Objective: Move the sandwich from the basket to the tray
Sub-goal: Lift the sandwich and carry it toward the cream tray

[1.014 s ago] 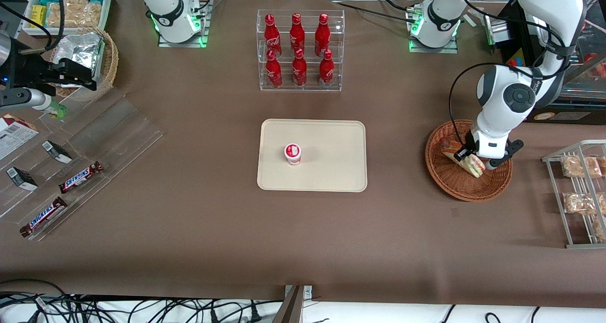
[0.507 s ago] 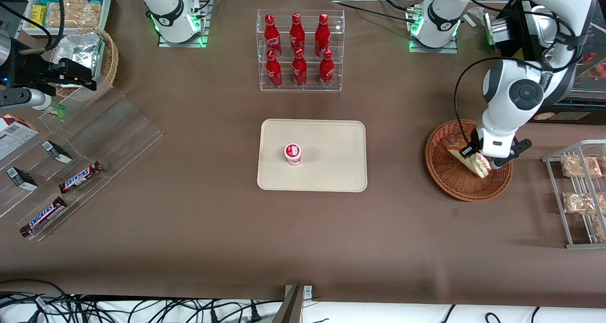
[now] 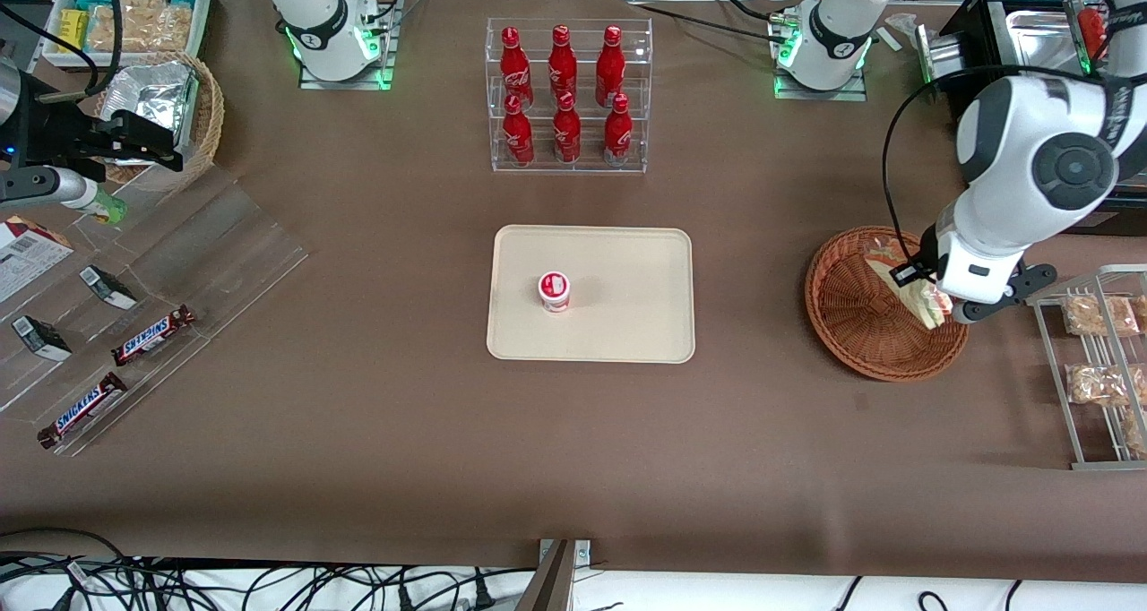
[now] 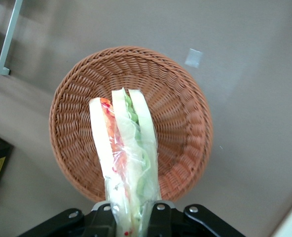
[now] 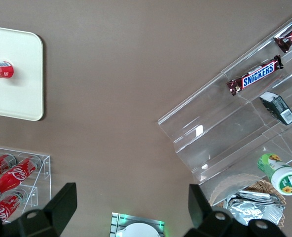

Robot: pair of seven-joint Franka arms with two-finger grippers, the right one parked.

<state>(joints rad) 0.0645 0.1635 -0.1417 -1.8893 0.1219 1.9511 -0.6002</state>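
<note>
The working arm (image 3: 1030, 163) is glossy white with dark grey round joint caps. A black cable loops alongside it. Its gripper (image 4: 136, 219), above the basket, is black with small screws.

My two-finger gripper (image 4: 132, 216) hangs above the round reddish-brown woven wicker basket (image 3: 851, 324), clamped on the clear-wrapped triangular wedge sandwich (image 3: 916, 290), which is lifted off the weave. The flat rectangular cream-beige tray (image 3: 627, 324) lies well apart from me, toward the parked arm's end, with a small red-and-white cup (image 3: 554, 290) on it.
</note>
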